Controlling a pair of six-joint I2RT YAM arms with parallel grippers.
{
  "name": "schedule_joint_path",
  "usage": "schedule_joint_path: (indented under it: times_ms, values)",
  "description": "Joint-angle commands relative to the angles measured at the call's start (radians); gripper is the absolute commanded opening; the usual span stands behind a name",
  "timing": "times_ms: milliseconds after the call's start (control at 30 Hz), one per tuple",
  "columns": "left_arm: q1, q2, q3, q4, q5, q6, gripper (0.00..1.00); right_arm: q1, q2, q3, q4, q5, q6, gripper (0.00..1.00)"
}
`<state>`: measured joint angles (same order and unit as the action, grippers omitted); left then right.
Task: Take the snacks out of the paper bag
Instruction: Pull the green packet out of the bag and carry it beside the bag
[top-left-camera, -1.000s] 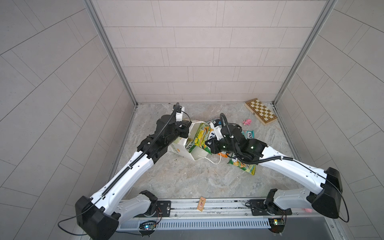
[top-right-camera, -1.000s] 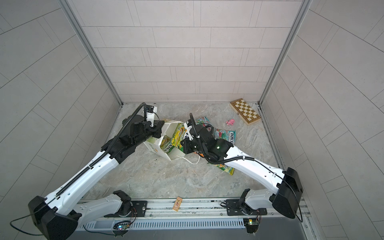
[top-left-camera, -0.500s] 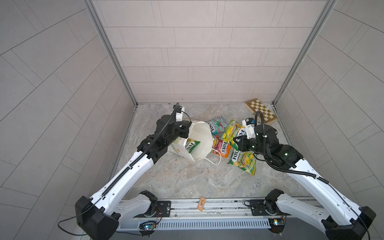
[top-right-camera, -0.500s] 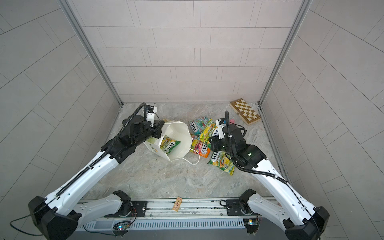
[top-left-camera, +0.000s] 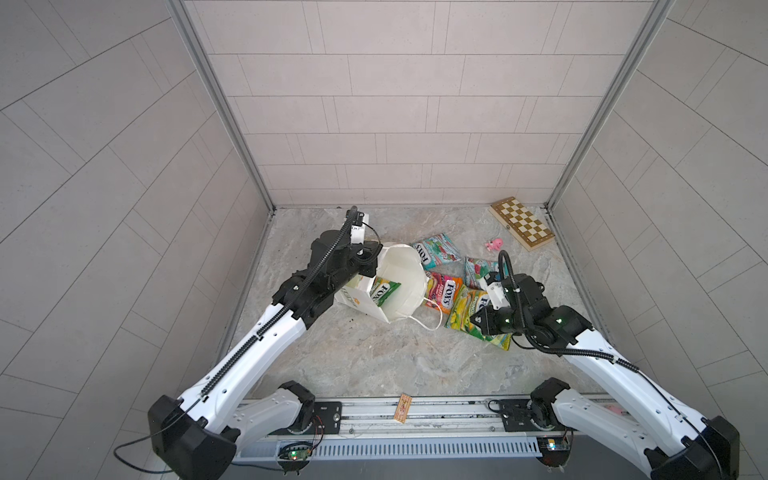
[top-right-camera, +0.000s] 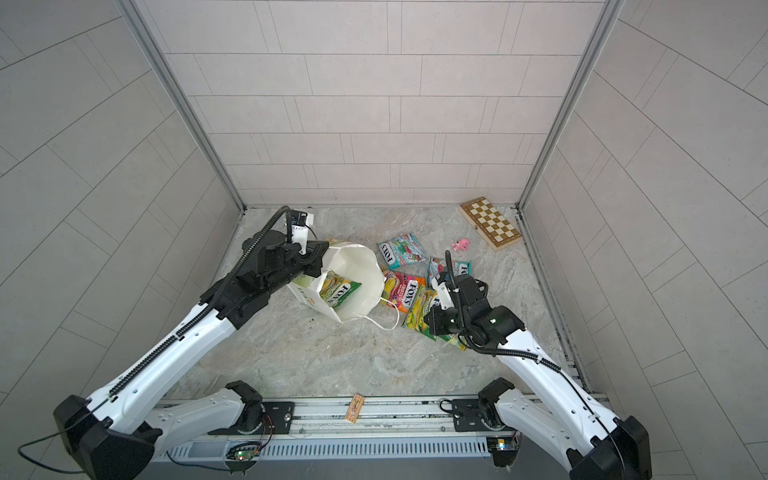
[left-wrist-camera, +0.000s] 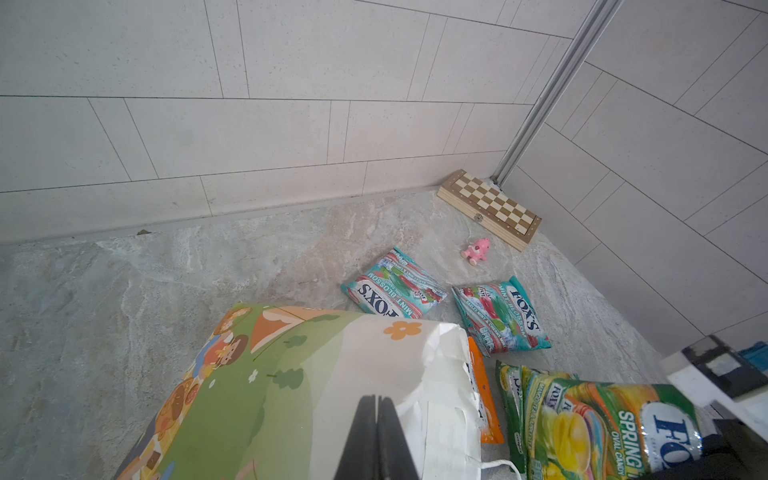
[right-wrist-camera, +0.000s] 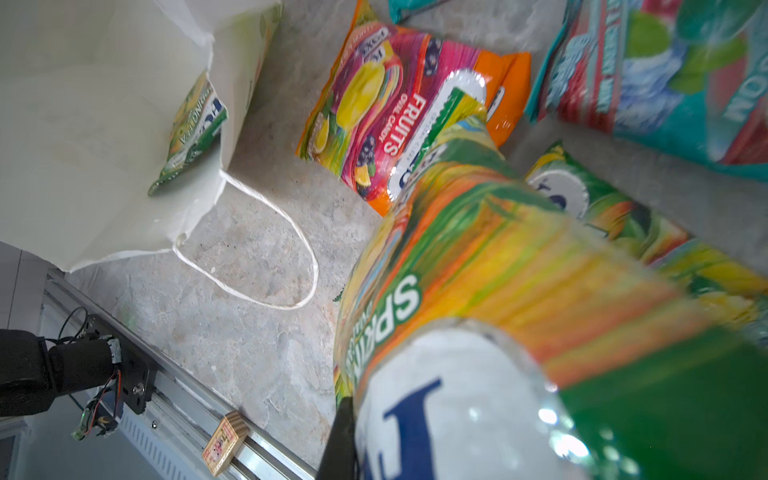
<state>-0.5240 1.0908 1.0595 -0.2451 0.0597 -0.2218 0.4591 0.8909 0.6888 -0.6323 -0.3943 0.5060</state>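
Black fingers of the left gripper (left-wrist-camera: 377, 402) press together on the rim of the paper bag (left-wrist-camera: 316, 365), which leans left of the surface's middle with its mouth gaping. One green packet (top-left-camera: 384, 289) sits inside it. To the right, the right gripper (top-left-camera: 478, 321) is clamped on a yellow-green packet (right-wrist-camera: 478, 257), over a second yellow-green packet (top-left-camera: 496, 338) lying flat. Just beside the bag's mouth lie an orange-pink packet (top-left-camera: 445, 291) and two teal-red packets (top-left-camera: 436, 253). A pink toy (top-left-camera: 494, 244) and a checkered board (top-left-camera: 521, 223) occupy the far right corner.
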Motion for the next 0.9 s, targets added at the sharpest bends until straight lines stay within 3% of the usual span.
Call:
schedule_joint_path:
  times_ms: [0, 233, 867]
  values:
    - [-0.001, -0.018, 0.014, -0.008, 0.003, 0.010, 0.00, 0.004, -0.008, -0.038, 0.137, -0.107, 0.022, 0.00]
    - [-0.002, -0.018, 0.013, -0.008, 0.002, 0.012, 0.00, 0.030, 0.064, -0.128, 0.320, -0.172, 0.085, 0.00]
    - [-0.001, -0.014, 0.013, -0.008, 0.005, 0.010, 0.00, 0.137, 0.325, -0.176, 0.610, -0.164, 0.180, 0.00]
